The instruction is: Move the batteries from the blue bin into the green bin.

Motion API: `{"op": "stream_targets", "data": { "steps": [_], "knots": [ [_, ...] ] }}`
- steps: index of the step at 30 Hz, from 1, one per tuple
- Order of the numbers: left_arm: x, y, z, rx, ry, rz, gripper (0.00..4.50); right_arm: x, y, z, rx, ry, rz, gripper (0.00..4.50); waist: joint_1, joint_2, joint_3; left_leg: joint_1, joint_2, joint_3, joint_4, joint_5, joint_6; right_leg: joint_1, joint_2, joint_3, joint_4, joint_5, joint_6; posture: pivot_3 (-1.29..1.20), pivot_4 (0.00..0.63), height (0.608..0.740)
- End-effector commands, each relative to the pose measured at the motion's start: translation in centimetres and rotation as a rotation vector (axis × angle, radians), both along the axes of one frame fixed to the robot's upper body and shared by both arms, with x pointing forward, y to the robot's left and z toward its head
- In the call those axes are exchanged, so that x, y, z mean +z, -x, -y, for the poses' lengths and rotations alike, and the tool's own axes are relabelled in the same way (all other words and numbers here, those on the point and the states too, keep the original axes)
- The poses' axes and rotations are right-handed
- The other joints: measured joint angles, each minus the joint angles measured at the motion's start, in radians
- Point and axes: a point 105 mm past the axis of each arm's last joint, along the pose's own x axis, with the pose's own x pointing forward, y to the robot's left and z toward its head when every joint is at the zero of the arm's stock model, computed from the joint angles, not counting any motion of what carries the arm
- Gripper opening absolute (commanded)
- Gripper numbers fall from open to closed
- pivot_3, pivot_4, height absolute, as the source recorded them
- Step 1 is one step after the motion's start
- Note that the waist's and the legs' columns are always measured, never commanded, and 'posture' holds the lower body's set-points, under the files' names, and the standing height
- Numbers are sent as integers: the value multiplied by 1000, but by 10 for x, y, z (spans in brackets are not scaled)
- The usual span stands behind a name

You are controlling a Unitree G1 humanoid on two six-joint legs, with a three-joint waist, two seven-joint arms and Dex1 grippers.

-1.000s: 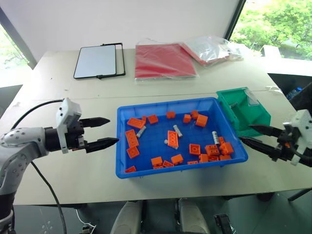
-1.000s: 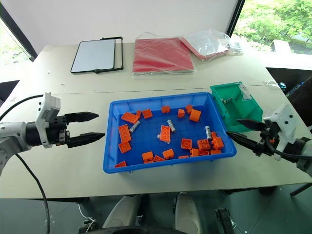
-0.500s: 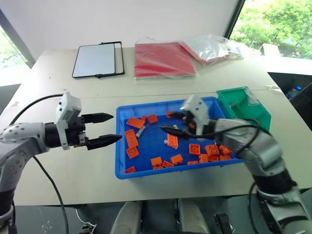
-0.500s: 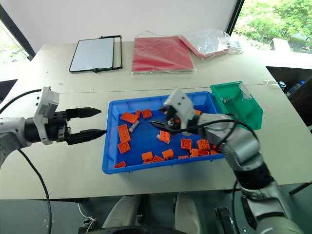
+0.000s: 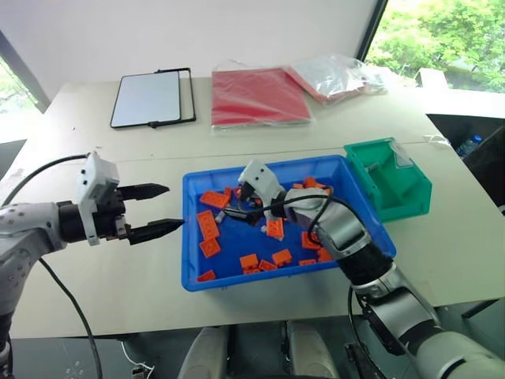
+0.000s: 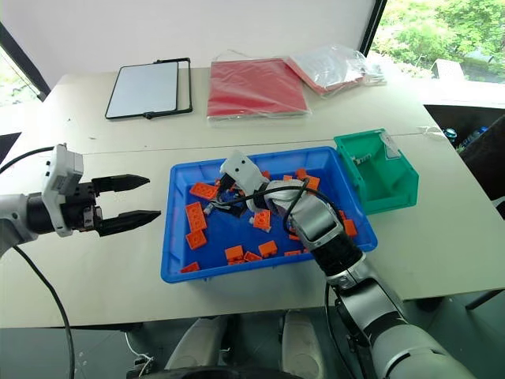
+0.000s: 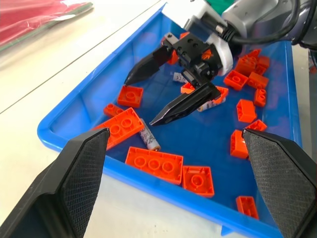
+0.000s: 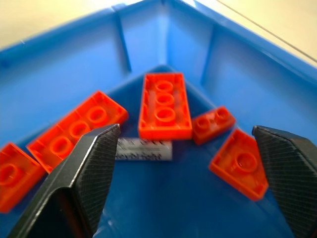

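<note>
While right gripper (image 7: 163, 94) gapes empty | battery (image 8: 143, 149) part-hidden behind finger | left gripper (image 5: 154, 211) parted.

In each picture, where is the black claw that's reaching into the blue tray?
Left eye view: right gripper, open, over the blue bin's left half.
Right eye view: the same spot, just left of the bin's middle.
Left wrist view: upper middle, fingers spread over orange bricks.
Right wrist view: its own fingers rise from the bottom corners.
Shared landmark: the battery lying beside the long orange bricks, just ahead of those fingertips.
</note>
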Motion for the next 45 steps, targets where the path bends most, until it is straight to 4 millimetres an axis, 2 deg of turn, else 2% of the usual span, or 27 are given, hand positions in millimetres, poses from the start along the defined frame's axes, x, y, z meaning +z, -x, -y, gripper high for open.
{"op": "stream_targets", "data": {
  "steps": [1, 5, 12, 16, 19, 24, 25, 26, 27, 31, 34, 37, 40, 43, 44, 45],
  "knots": [
    [9, 0, 1, 9, 1, 95, 4500, 20, -1, -12, 39, -50, 44, 4445, -3, 0, 0, 0, 0, 0, 0, 0, 0, 0, 0, 0, 0, 0, 0, 0, 150, 731],
    [-2, -4, -2, 44, 5, 124, 4500, 14, 4, -20, 71, -40, 40, 4445, -4, 0, 0, 0, 1, 1, -1, 0, -1, -2, 1, 1, 2, 0, 0, 0, 150, 731],
    [-12, -1, -1, 33, 0, 116, 4500, 20, 14, -33, 109, -88, 15, 4445, -2, 0, 0, 0, 0, 1, 0, 1, -1, -2, 1, 1, 2, 0, 0, 0, 150, 731],
    [-5, -4, 0, 42, 46, 119, 4500, 1, 5, -36, 75, -53, -11, 4445, -2, 0, 0, 0, 0, 0, 0, 1, -1, -2, 1, 1, 2, 0, 0, 0, 150, 731],
    [-3, -4, 2, 36, 45, 123, 4500, -7, -2, -35, 45, -35, -13, 3638, -3, 0, 0, 0, 0, 1, 0, 1, -2, -2, 1, 1, 2, 1, 0, 0, 150, 731],
    [-4, -4, 3, 27, 43, 120, 4500, -3, -4, -36, 43, -52, -3, 1195, -4, 0, 0, 1, 1, 0, 0, 1, -2, -2, 2, 1, 3, 1, -1, 0, 150, 731],
    [-4, -4, 3, 26, 43, 119, 4500, 1, -4, -35, 44, -60, 9, 594, -4, 0, 0, 1, 1, 0, 0, 1, -2, -2, 2, 1, 3, 1, -1, 0, 150, 731],
    [-4, -4, 3, 26, 44, 118, 4500, 4, -4, -35, 45, -65, 17, 170, -4, 0, 0, 1, 1, 0, 0, 1, -2, -2, 2, 2, 3, 1, -1, 0, 150, 731],
    [-4, -4, 3, 26, 44, 118, 4500, 10, -2, -32, 45, -82, 28, 73, -4, 0, 0, 1, 1, 0, 0, 1, -2, -2, 2, 2, 3, 1, -1, 0, 150, 731],
    [-6, -5, 4, 23, 47, 112, 4500, 33, 4, -13, 23, -128, 39, 73, 1, 0, 0, 1, 1, 0, 0, 1, -2, -2, 1, 2, 3, 1, -1, 0, 150, 731],
    [-6, -7, 5, 18, 52, 108, 4500, 40, 7, 5, 2, -113, 63, 73, 2, 0, 0, 1, 1, 0, 0, 1, -2, -2, 1, 2, 3, 1, -1, 0, 150, 731],
    [-5, -7, 9, 5, 56, 109, 4500, 41, 14, 11, 66, -69, 88, 73, 0, 0, 0, 1, 1, 0, 0, 1, -2, -1, 1, 2, 3, 1, -1, 0, 150, 731],
    [-5, -9, 13, -8, 53, 112, 4500, 36, 17, 11, 189, 47, 145, 868, -5, 0, 0, 1, 1, 1, 0, 1, -2, -1, 2, 2, 3, 1, -1, 0, 150, 731],
    [-4, -9, 15, -17, 51, 113, 4500, 33, 17, 9, 331, 157, 214, 2446, -10, 0, 0, 1, 1, 2, 0, 1, -2, -2, 2, 2, 3, 1, -1, 0, 150, 731],
    [-4, -9, 15, -20, 49, 112, 4500, 33, 17, 9, 370, 170, 211, 2839, -9, 0, 0, 1, 1, 1, 0, 1, -2, -2, 2, 2, 3, 1, -1, 0, 150, 731],
    [-4, -9, 15, -25, 45, 110, 4500, 32, 15, 8, 400, 183, 207, 2839, -10, 0, 0, 1, 2, 1, 0, 1, -2, -2, 2, 2, 3, 1, -1, 0, 150, 731]
  ]
}}
